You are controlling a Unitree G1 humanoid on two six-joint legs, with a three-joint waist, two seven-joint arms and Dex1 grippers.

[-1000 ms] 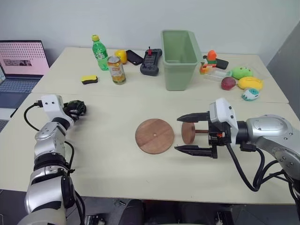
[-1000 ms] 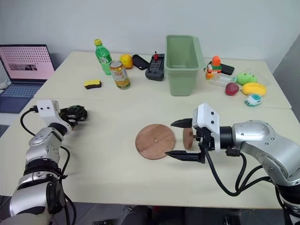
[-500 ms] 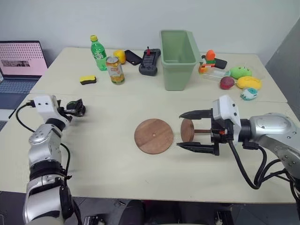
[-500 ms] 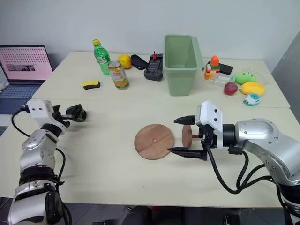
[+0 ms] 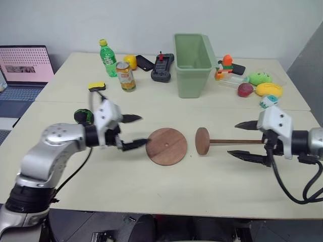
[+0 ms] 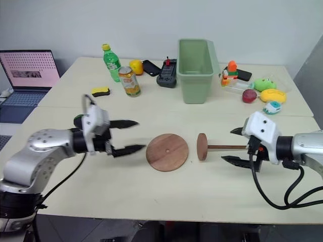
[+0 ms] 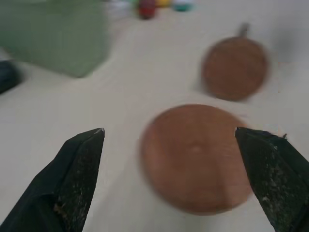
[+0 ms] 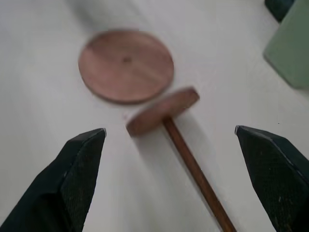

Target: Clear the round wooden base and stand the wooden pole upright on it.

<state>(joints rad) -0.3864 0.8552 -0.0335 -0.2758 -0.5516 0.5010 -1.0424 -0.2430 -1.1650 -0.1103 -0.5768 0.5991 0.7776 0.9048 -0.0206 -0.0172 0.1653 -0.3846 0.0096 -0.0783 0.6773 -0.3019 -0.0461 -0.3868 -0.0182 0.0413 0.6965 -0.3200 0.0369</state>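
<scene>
Well below the right end effector point(image 5: 246, 140)'s wide-open fingers, the thin dark-brown wooden pole point(image 5: 229, 141) lies flat, pointing its disc end at the bare round reddish-brown wooden base point(image 5: 166, 146); the left end effector point(image 5: 132, 132) gapes empty.

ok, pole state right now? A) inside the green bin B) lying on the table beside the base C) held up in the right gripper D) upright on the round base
B: the wooden pole lies flat on the table, its disc end just beside the round wooden base, and the open right gripper hovers well above its far end.
</scene>
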